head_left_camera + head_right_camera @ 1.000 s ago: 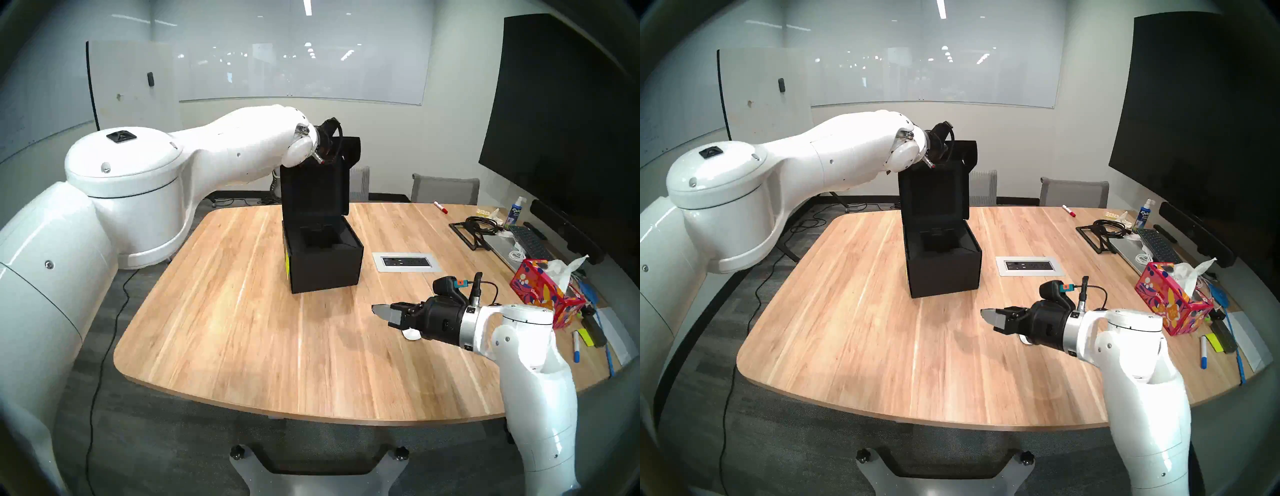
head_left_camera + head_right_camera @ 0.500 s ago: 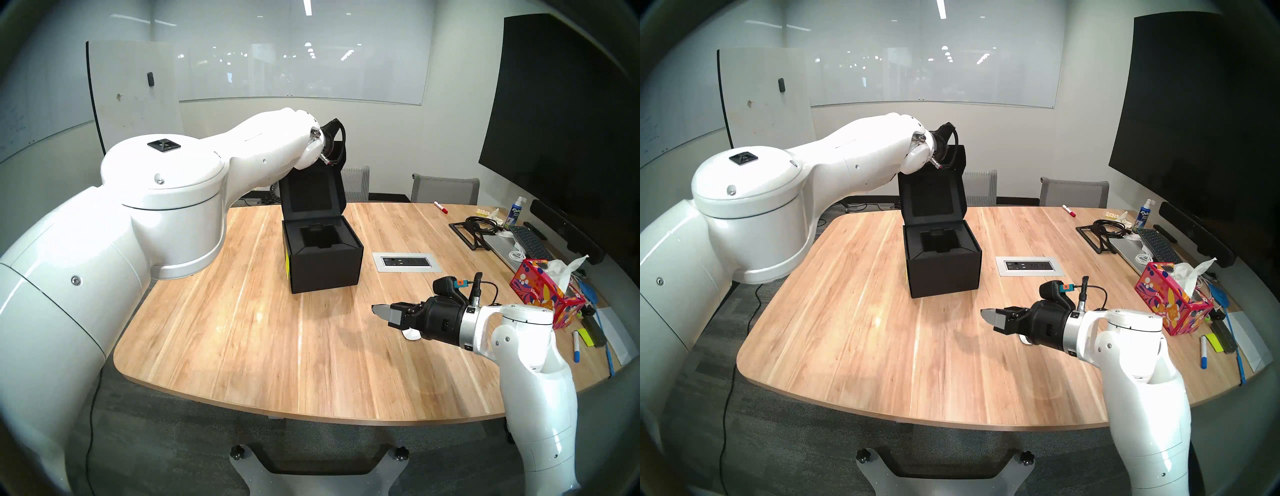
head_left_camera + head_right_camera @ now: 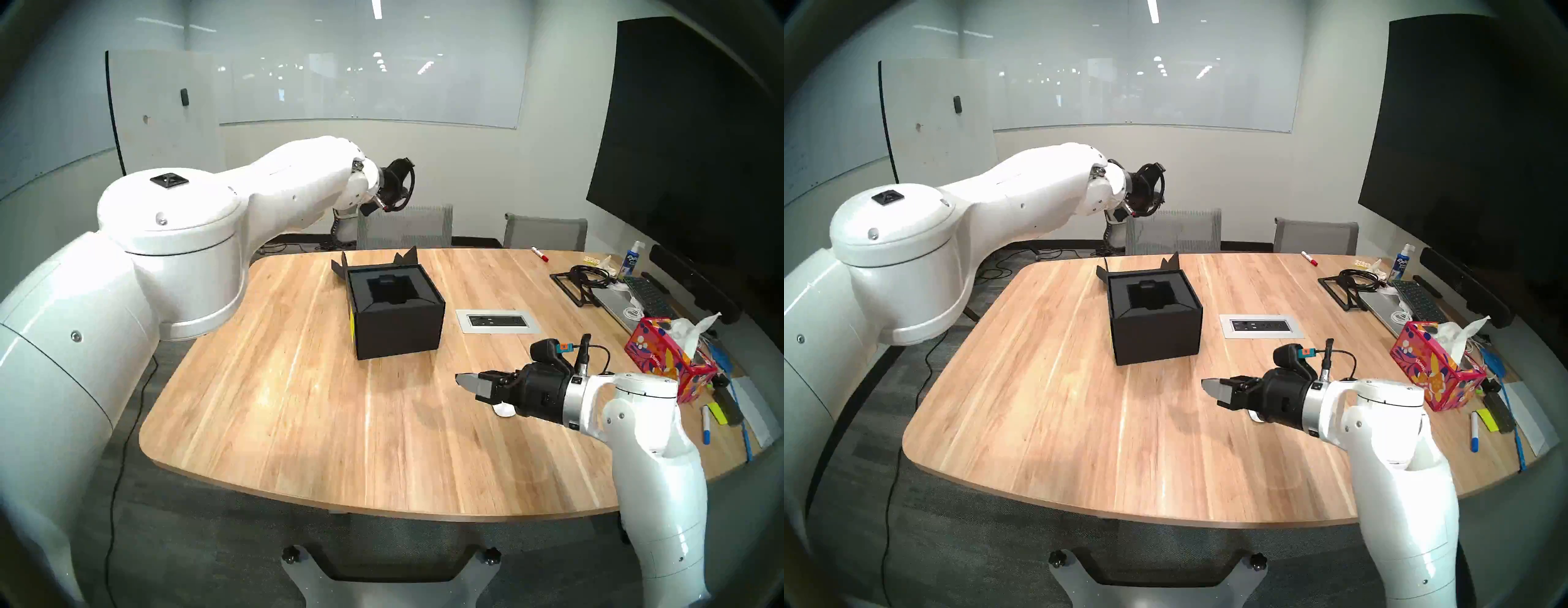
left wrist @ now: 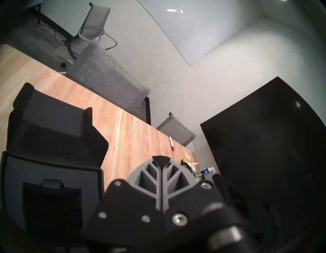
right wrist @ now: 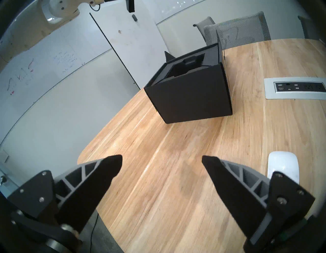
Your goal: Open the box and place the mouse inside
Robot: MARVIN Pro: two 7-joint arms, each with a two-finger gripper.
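The black box (image 3: 399, 331) stands mid-table with its top open, showing a black recessed insert (image 4: 53, 178). Its lid (image 4: 53, 123) lies folded back on the table behind it, side flaps sticking up. My left gripper (image 4: 160, 158) is shut and empty, held in the air above and behind the box; the left wrist (image 3: 392, 184) hides the fingers in the head views. My right gripper (image 5: 162, 159) is open and empty, hovering low over the table in front and to the right of the box. The white mouse (image 5: 283, 166) lies on the table beside its right finger, mostly hidden under the gripper in the head views.
A power outlet panel (image 3: 498, 321) is set into the table right of the box. A red floral tissue box (image 3: 662, 356), markers, a keyboard, a laptop and cables crowd the right edge. Grey chairs (image 3: 403, 225) stand behind the table, and a dark screen hangs at right.
The lid stood upright against my left gripper a second ago; it has swung back and lies behind the box. The left wrist has drawn slightly left, clear of it. The right arm is unmoved.
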